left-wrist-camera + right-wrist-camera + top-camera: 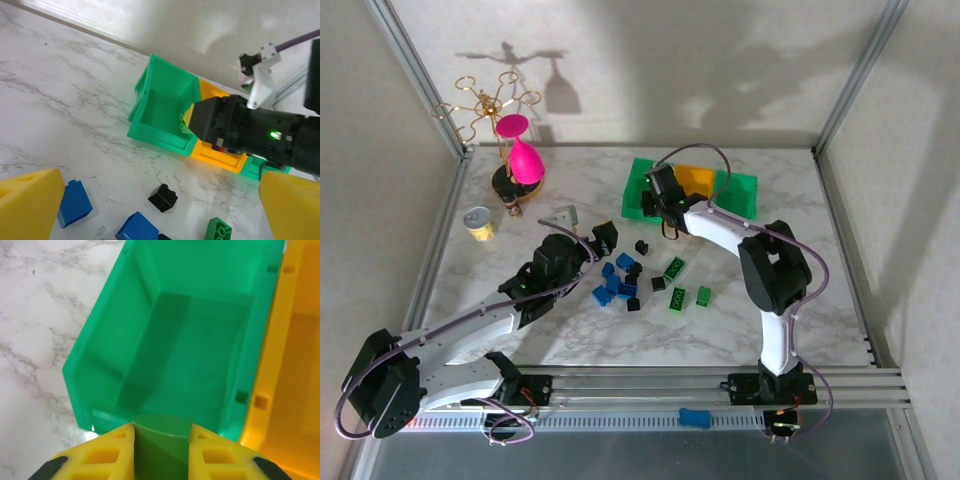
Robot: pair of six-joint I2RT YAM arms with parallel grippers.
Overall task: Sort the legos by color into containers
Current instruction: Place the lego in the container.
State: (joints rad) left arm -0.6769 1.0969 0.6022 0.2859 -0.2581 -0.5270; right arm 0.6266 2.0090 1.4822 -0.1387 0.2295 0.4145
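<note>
Legos [625, 280] in blue, black and green lie scattered near the middle of the table [800, 330]. One green lego [162, 450] is clamped in the right gripper [162, 430], just above the near rim of the left green bin [95, 360]. That bin touches the yellow bin [285, 365] by the table's far edge. The left gripper [160, 205] hangs spread wide over the scattered bricks, grasping nothing.

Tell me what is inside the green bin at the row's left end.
The green bin has a bare floor where visible, no bricks. Its nearest strip is covered by the right hand, shut on a green lego.
</note>
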